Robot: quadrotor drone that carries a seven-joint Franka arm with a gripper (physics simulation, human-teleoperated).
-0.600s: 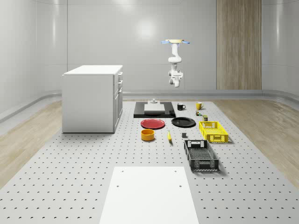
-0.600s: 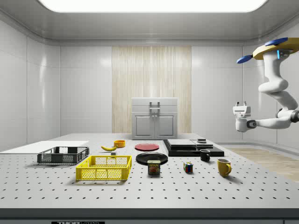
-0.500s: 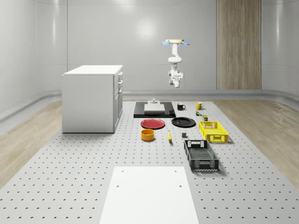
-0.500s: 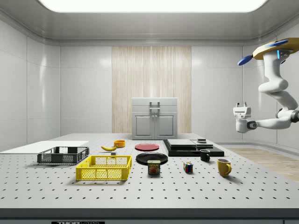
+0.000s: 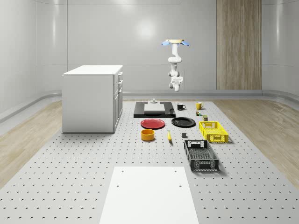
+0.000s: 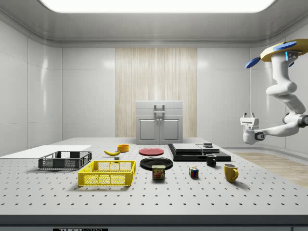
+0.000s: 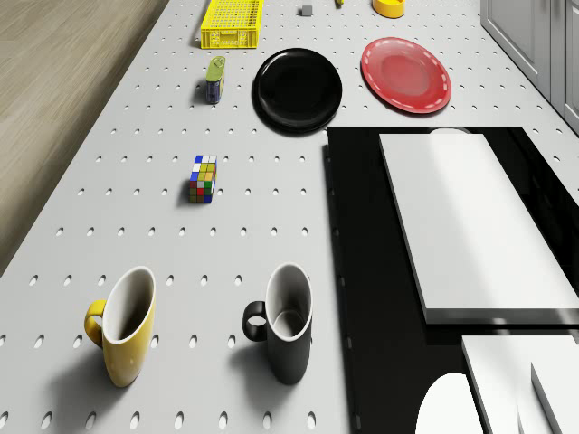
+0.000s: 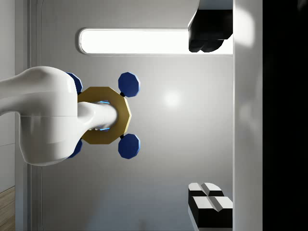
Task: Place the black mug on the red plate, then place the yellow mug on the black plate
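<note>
In the whole-scene view the drone (image 5: 175, 42) hovers beyond the tabletop's (image 5: 84, 163) far end, jaws high but not yet over the black mug (image 5: 181, 107).

In the side view the gripper (image 6: 248, 117) points upward, much higher than that upright mug (image 6: 211, 160), which stands beside the yellow mug (image 6: 230, 172).

In the wrist view the fingers (image 8: 208, 202) stand open, holding nothing.

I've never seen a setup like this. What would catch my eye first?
A drone hovering high beyond the table's far end, its white arm hanging with the gripper in the air. Below stand a black mug and a yellow mug side by side, with a red plate and a black plate further along.
</note>
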